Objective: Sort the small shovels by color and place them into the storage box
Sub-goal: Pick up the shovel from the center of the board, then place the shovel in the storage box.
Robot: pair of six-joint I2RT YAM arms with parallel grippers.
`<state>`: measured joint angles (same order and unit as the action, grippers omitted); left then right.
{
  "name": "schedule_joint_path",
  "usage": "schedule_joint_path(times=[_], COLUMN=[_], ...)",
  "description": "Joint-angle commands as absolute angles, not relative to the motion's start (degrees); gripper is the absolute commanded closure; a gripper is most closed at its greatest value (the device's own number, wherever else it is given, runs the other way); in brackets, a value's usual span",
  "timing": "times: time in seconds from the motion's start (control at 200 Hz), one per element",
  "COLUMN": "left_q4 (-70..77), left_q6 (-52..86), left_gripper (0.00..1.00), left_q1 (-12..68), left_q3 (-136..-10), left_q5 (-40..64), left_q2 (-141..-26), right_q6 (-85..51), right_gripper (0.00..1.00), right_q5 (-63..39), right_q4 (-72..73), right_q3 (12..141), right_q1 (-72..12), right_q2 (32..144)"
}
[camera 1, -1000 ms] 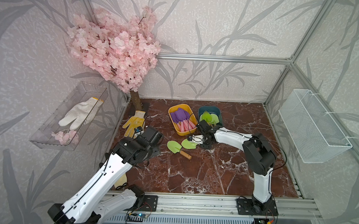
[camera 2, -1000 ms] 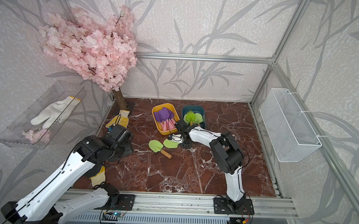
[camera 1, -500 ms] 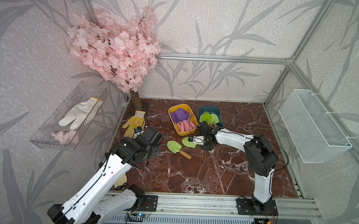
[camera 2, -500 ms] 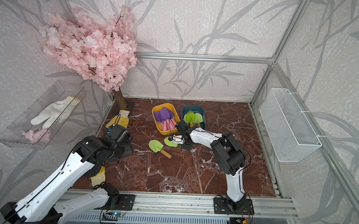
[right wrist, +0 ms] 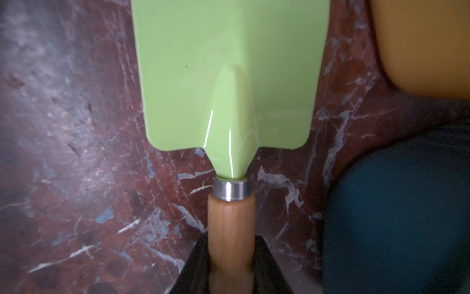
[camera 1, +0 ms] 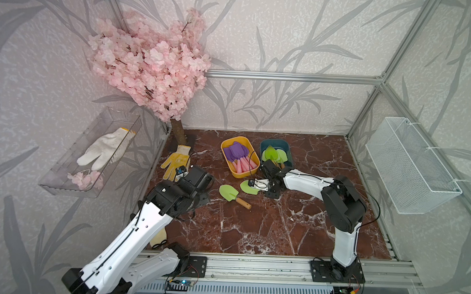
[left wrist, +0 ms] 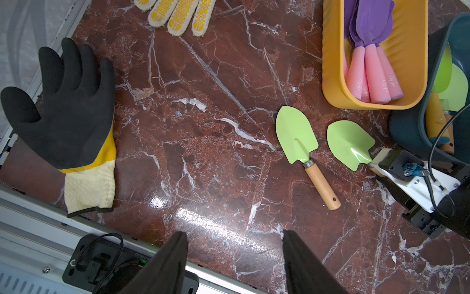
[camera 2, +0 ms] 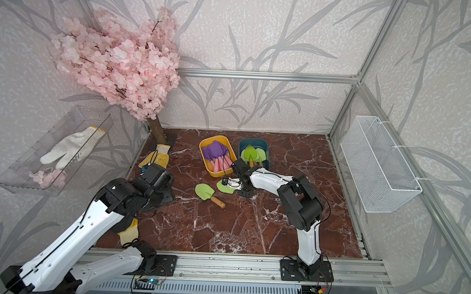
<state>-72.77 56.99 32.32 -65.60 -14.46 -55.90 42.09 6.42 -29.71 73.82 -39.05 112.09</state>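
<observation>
Jaws of the right gripper (right wrist: 231, 264) clamp the wooden handle of a light green shovel (right wrist: 229, 76) lying just beside the dark teal plastic tub (right wrist: 407, 203), likely its destination, where other green shovels (camera 1: 275, 155) lie; on the left gripper (left wrist: 234, 257) they stand apart, empty

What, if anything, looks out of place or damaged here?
Nothing spilled or damaged. Two green shovels lie outside the teal tub: one loose shovel on the marble, and a second shovel whose wooden handle the right gripper grips.
</observation>
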Motion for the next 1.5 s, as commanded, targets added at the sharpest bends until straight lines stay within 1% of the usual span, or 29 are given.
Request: schedule_joint_path(times=[0.0, 0.27, 0.62, 0.725, 0.82, 0.95, 1.1, 1.295, 1.495], left_q4=[-73.6, -73.0, -71.9, -71.7, -71.6, -71.4, -71.5, -71.1, -70.8], left_q6=[56.4, 56.1, 56.2, 56.1, 55.9, 55.8, 55.5, 55.5, 55.4], left_gripper=[0.37, 0.37, 0.37, 0.37, 0.37, 0.37, 0.37, 0.37, 0.37], left_q1=[32.5, 32.5, 32.5, 32.5, 32.5, 32.5, 32.5, 32.5, 32.5], left_q3=[-67.2, -67.0, -66.5, -66.5, -66.9, -67.2, -67.9, -68.4, -68.9], left_q5=[-15.8, -15.7, -15.6, -15.6, -15.6, -15.5, -15.4, -15.4, -15.0], left_q2=[-55.1, -55.4, -55.2, -55.4, -55.7, -56.0, -56.5, -57.2, -58.3], right_q6=[40.6, 37.8, 28.7, 24.5, 20.6, 16.1, 7.9, -1.7, -12.3], right_gripper=[0.81, 0.82, 0.82, 0.82, 0.86, 0.86, 0.86, 0.90, 0.96], right_q5=[6.4, 5.6, 4.3, 2.9, 0.1, -0.2, 2.4, 3.6, 3.1], right_q4=[-33.9, -36.0, -40.1, -41.8, -43.5, -45.5, -48.1, -54.6, -64.2], right_q3=[72.2, 70.9, 70.2, 70.5, 70.4, 70.3, 72.8, 82.3, 95.2], right_q1=[-39.1, -40.5, -41.7, -41.7, -41.7, -41.7, -40.8, -37.2, -33.6], right_q2=[109.3, 104.9, 98.4, 94.5, 90.8, 86.5, 83.1, 85.6, 95.0])
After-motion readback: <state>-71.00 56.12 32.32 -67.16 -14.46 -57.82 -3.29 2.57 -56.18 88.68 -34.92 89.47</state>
